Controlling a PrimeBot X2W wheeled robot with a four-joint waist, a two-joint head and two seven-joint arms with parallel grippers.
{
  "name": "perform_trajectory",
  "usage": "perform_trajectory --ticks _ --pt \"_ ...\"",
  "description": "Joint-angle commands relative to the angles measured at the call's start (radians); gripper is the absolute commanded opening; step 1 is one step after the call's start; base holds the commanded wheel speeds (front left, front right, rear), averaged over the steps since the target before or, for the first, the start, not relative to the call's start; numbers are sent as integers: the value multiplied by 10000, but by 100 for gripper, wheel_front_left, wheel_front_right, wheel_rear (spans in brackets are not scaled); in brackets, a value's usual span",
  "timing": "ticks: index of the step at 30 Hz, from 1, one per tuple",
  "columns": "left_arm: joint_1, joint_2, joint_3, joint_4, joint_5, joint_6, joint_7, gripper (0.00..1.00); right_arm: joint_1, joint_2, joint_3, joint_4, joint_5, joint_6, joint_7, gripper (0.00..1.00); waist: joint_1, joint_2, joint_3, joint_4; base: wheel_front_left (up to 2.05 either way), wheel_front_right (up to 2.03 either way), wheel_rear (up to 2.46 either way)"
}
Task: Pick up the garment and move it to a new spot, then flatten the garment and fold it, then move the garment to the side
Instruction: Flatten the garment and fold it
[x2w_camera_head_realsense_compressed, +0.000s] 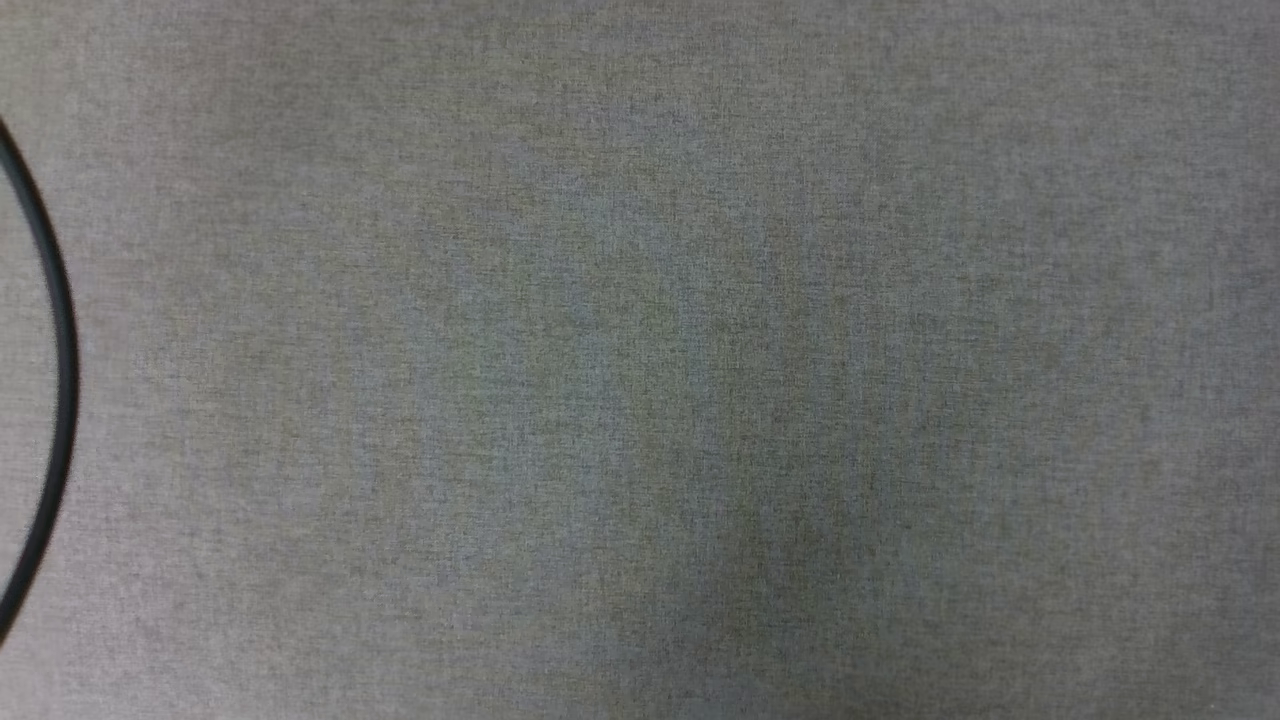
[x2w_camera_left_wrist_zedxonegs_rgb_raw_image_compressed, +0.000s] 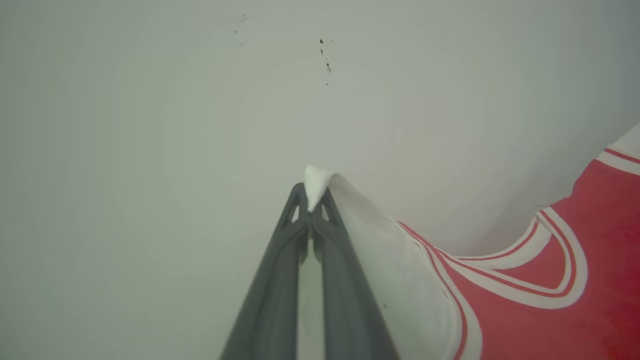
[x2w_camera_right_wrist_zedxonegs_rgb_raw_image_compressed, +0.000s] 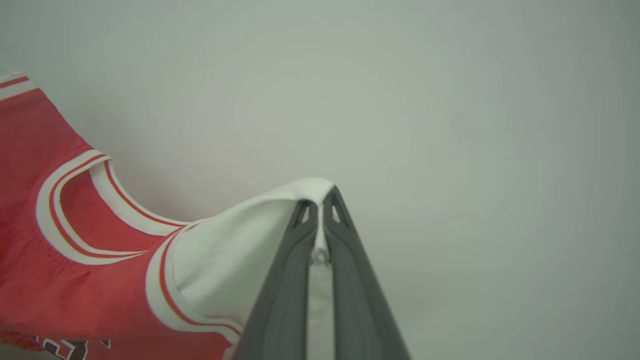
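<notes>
In wrist views, left hand (x2w_camera_left_wrist_zedxonegs_rgb_raw_image_compressed: 311, 199) & right hand (x2w_camera_right_wrist_zedxonegs_rgb_raw_image_compressed: 320, 201) are pinching garment (x2w_camera_left_wrist_zedxonegs_rgb_raw_image_compressed: 600, 230) by white sleeves; head cam is showing grey surface (x2w_camera_head_realsense_compressed: 640, 360) w/ black cable (x2w_camera_head_realsense_compressed: 62, 380).

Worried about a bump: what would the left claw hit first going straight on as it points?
Beyond the sleeve of the garment the left claw pinches, just a plain pale surface with dark specks; distance unclear.

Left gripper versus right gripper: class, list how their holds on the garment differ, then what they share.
The left gripper has the garment trailing right of its fingers in its wrist view; the right gripper has it trailing left. A white tuft pokes past the left gripper's tips; at the right gripper the cloth drapes over one tip. Shared: both are shut on white cloth.
</notes>
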Motion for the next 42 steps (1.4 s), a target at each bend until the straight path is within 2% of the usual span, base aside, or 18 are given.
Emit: perform_trajectory --ticks 1,11,19,25,30,35,42 --pt "228 -11 9 76 -59 -28 -88 0 217 97 116 73 120 -15 -113 0 -3 0 15 1 0 0 0" --pt "2648 -11 126 -62 -249 -151 -388 0 2284 -13 1603 159 1244 -15 -1055 0 -3 0 -645 -106 0 0 0" --pt "5770 395 813 -1539 -153 78 -399 0 4595 -581 2848 -972 2150 -15 -1433 0 -3 0 -1693 -58 0 0 0" --pt "8703 751 1412 -2942 -284 478 -399 0 6835 -1135 3325 -2200 2793 -15 -1473 0 -3 0 -2639 -59 0 0 0" --pt "11273 1083 1802 -4126 -537 997 -402 0 8794 -1628 3459 -3183 2910 -15 -1274 0 -3 0 -3405 -102 0 0 0" --pt "13552 1268 2080 -5026 -903 1471 -402 0 10834 -1972 3156 -3772 3080 -15 -1069 0 -3 0 -4088 -140 0 0 0" --pt "15929 1408 2300 -5463 -1365 1973 -403 0 13219 -2124 2489 -4138 3162 -15 -851 0 -3 0 -4758 -235 0 0 0"
